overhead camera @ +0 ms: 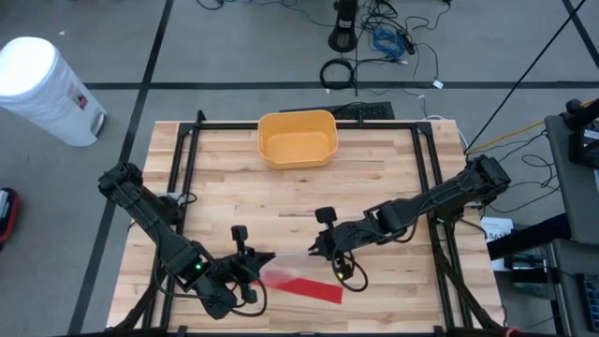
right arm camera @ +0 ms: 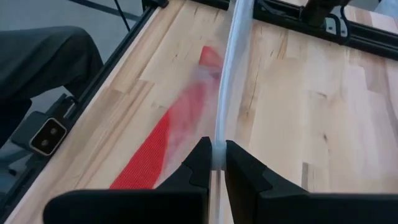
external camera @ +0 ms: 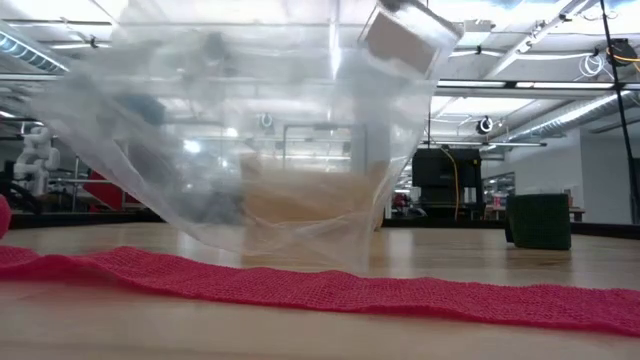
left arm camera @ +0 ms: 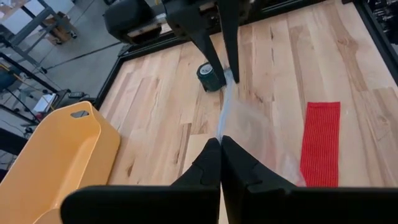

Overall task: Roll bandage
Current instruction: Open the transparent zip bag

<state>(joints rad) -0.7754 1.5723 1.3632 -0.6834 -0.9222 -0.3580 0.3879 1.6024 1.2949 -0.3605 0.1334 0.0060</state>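
We see the left end effector and right end effector each clamped on a clear plastic bag — stretched between them above the red bandage (flat on the desk).

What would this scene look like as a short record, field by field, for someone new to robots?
Setting: wooden table
Held item: clear plastic bag, stretched between both grippers
Left gripper: shut on one edge of the bag
Right gripper: shut on the opposite edge
Bandage: red bandage, flat and unrolled, below the bag
Also present: yellow bin at the far edge; dark green roll on the table
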